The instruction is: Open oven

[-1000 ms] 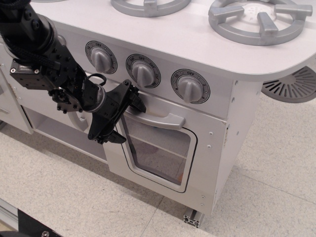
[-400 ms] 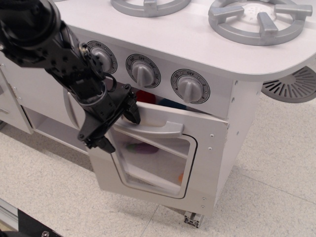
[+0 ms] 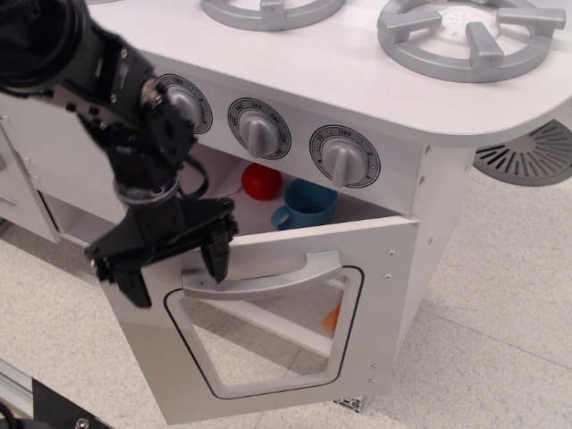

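The white oven (image 3: 393,268) has its door (image 3: 268,357) swung well outward, hinged at the right. The door carries a rounded clear window (image 3: 268,344) and a wide silver bar handle (image 3: 268,279). My black gripper (image 3: 177,284) is at the handle's left end, over the door's top edge. Its fingers are spread. The right finger (image 3: 217,255) reaches down by the handle's left end and the left finger (image 3: 134,288) hangs off the door's left corner. It clamps nothing. Three grey knobs (image 3: 259,132) sit above the opening.
Inside the oven stand a red ball (image 3: 261,181) and a blue cup (image 3: 307,204); something orange (image 3: 332,317) shows through the window. Grey burners (image 3: 465,36) sit on the stovetop. A grey slotted disc (image 3: 532,154) lies at right. Tiled floor (image 3: 500,340) surrounds the unit.
The oven door has swung from almost shut to well open, pulled outward. My gripper moved down and left with the handle's left end. The red ball and blue cup came into view.
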Robot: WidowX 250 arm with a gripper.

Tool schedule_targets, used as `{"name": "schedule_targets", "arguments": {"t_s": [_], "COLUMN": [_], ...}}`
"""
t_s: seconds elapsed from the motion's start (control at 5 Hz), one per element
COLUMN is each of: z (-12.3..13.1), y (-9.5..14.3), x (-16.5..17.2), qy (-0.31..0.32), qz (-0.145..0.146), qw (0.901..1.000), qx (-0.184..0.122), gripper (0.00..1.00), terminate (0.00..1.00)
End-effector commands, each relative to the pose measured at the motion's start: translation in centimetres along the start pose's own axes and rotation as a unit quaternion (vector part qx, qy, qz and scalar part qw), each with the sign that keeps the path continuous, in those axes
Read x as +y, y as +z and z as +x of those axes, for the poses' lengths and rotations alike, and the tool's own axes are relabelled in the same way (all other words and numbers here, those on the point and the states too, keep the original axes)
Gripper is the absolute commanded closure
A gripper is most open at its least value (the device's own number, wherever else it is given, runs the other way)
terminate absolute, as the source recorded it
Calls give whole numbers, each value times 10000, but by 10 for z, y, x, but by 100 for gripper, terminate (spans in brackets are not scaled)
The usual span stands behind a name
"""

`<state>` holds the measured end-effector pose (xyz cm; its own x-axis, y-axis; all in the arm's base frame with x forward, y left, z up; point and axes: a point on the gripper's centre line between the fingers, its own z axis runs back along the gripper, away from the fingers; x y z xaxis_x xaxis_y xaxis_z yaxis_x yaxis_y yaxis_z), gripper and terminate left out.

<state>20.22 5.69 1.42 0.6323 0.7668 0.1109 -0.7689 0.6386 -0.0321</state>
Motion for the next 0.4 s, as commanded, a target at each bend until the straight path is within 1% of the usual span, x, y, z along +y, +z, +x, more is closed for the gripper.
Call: {"name": "schedule_targets", "arguments": {"t_s": [0.0, 0.2], "z": [26, 42], "y": [13, 15], "x": [-4, -9], "qy": [-971, -801], "qz": [-369, -305], "qw": [9928, 9934], "qx": [-590, -757], "gripper": [0, 0], "terminate": [0, 0]}}
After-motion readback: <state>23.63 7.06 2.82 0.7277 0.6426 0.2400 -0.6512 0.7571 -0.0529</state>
